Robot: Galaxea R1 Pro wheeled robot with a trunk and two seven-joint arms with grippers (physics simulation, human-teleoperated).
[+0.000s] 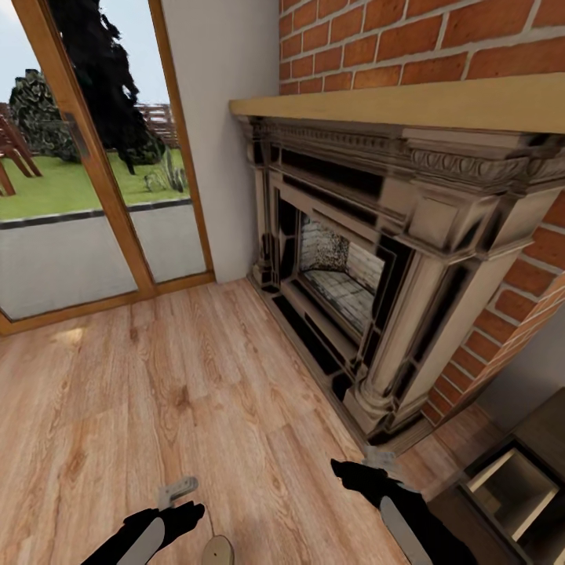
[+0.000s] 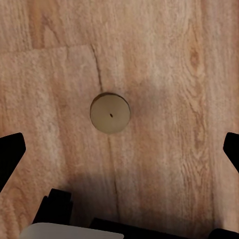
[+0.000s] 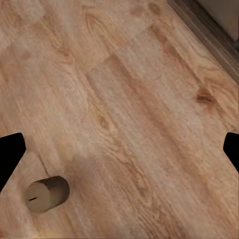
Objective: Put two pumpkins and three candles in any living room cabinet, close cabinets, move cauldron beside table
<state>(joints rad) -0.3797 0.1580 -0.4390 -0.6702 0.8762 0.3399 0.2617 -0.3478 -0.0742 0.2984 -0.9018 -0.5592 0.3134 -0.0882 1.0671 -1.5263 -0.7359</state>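
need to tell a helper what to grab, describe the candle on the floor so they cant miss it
Start at the big ornate fireplace set in the brick wall, then look down the bare wood floor toward the robot. The candle stands just beside the left gripper. It is a short beige cylinder with a dark wick dot in its round top, the one loose thing on the planks.

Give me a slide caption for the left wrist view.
Open left gripper poised directly above a beige candle standing on the wood floor.

Left gripper, right gripper: jaws spread wide, empty, pointing down
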